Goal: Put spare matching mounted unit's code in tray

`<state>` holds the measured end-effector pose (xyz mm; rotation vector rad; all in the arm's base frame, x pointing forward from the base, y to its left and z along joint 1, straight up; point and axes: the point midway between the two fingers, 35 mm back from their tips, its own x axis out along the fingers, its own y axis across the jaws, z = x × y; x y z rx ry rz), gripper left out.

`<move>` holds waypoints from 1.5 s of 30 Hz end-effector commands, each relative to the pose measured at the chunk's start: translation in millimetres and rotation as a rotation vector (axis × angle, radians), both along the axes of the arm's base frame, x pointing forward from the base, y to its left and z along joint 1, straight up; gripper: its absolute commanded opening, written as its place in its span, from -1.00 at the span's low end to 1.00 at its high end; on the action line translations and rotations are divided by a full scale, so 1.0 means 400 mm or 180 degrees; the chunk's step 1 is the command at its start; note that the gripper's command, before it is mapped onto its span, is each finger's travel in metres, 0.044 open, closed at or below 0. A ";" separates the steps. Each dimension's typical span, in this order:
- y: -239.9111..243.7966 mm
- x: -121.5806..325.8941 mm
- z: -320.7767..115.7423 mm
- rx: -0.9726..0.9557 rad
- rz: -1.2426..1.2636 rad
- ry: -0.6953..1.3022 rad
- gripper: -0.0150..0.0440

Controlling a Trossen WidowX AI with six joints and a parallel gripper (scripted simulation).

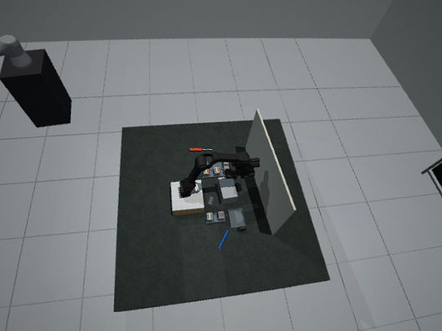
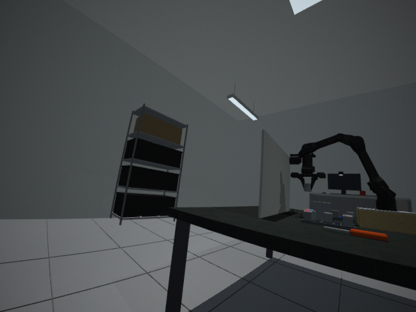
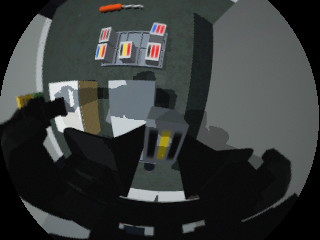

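Grey, with a yellow stripe between two black ones on its face, the spare unit (image 2: 307,187) (image 3: 164,141) is what you have gripped in the pincer (image 1: 237,176) (image 2: 307,185) (image 3: 162,128). Its fingers press it from both sides, clear of the table (image 1: 154,252) (image 2: 231,220).

Take the pale grey box (image 1: 227,190) (image 3: 132,100) as the middle of your clock in the top view. The pincer hangs at one o'clock, and the upright board (image 1: 274,166) (image 2: 273,177) (image 3: 260,75) stands at two. At five lies your shallow grey tray (image 1: 237,218), so the spare is well apart from it and still to be put in. Just beside the tray, between six and seven, you have a small rack holding two striped units.

At eleven sits the larger rack (image 3: 133,38); on it your wrist view shows five units, two along the top edge and three along the lower. Your orange screwdriver (image 1: 195,149) (image 2: 368,234) (image 3: 110,8) lies farther out, between ten and eleven. You'll find the blue rod (image 1: 223,239) at six. You cannot read the mounted unit's code from these views.
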<state>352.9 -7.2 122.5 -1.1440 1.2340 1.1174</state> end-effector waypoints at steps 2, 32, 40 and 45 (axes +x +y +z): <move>-0.082 0.007 0.006 -0.0004 0.0033 -0.0017 -0.49; -0.522 -0.109 0.012 -0.0070 0.0138 0.0006 -0.49; -0.526 -0.109 0.005 -0.0071 0.0139 0.0006 -0.49; -0.528 -0.106 -0.008 -0.0071 0.0139 0.0006 -0.49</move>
